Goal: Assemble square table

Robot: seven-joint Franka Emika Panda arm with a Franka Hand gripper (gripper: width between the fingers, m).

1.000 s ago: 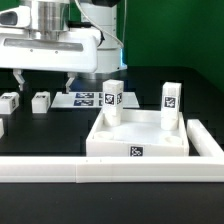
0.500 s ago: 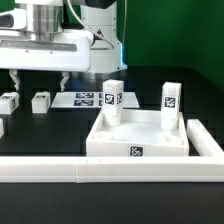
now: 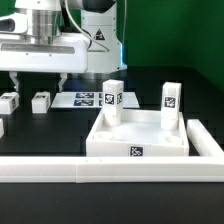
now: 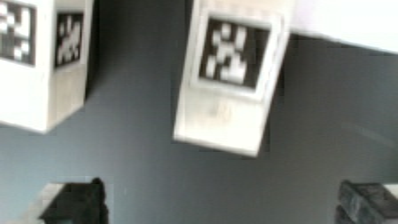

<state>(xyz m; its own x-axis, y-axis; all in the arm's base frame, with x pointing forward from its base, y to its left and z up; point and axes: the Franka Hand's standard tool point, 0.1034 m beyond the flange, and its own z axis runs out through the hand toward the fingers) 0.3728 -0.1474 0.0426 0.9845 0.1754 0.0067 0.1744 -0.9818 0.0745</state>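
Starting at the exterior view's left, we note a loose leg [image 3: 9,101] and a second loose leg [image 3: 40,101] lying apart on the black tabletop [image 3: 60,128], each bearing a black-and-white tag. Above them hang the fingers [image 3: 66,80], spread wide and holding nothing. The wrist view shows two tagged legs on the dark surface, clear of the dark fingertips [image 4: 71,200]. A mark on the arm casing [image 3: 100,38] is too small to read. Next comes the marker board [image 3: 85,98], flat on the tabletop. Toward the exterior view's right sits the square table [image 3: 140,138], resting on the tabletop against the white rail [image 3: 60,170], with one tag [image 3: 136,151] on its near edge. One upright leg [image 3: 113,95] and another upright leg [image 3: 171,97] stand at its two far corners, tags facing the camera. All tags carry patterns only, with no legible writing. A green wall [image 3: 185,40] closes the scene behind.
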